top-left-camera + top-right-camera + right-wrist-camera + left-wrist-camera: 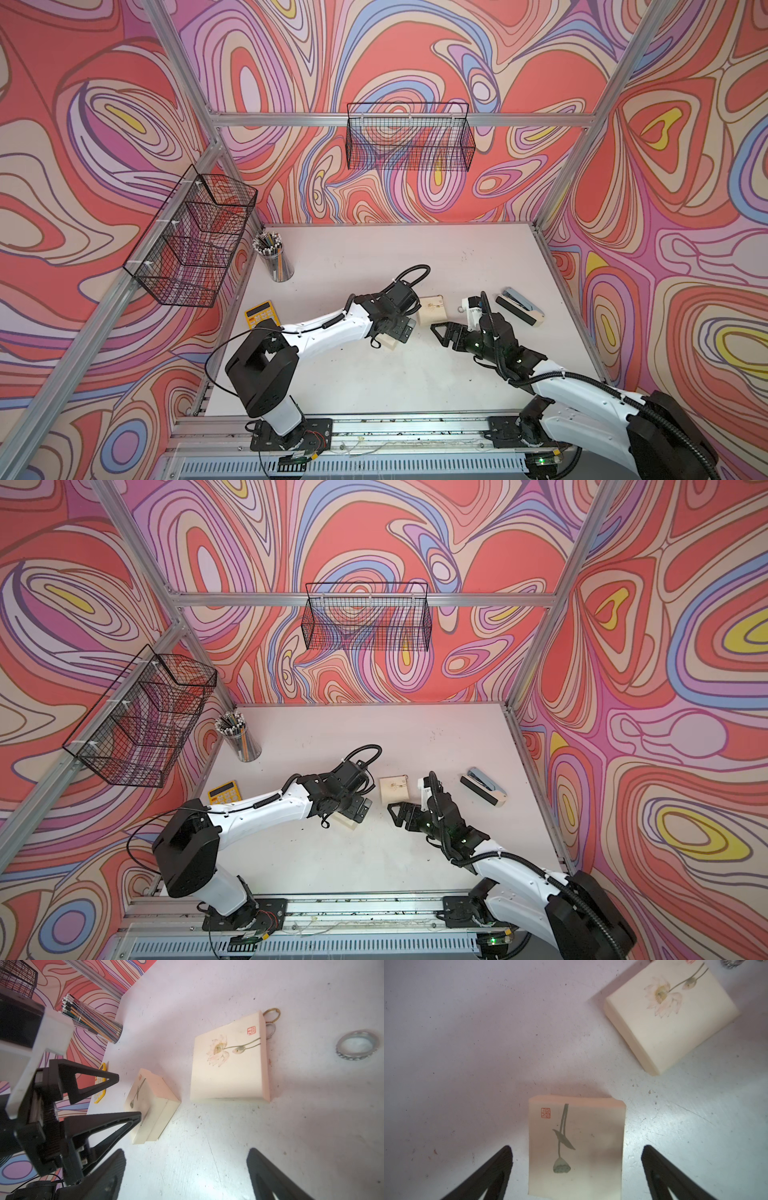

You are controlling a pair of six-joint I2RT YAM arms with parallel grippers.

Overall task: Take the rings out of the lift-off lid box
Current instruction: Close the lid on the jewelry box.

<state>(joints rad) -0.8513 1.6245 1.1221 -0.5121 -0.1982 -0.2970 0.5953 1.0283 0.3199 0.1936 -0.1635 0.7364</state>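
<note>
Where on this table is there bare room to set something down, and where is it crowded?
Free: the back table strip from the pencil cup to the right corner, and the near stretch along the base rail. Crowded: the middle band, with calculator, small cream box, flowered cream box, silver ring and stapler.

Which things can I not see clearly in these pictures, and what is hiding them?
- Small cream box with seed-pod print: in both top views the left arm covers most of it.
- Thin gold-coloured ring and thin silvery ring: right wrist view, partly behind the cream flower-printed box.
- Silvery metal piece: left wrist view, cut by the picture edge.
- Insides of both boxes: shown in no view.
</note>
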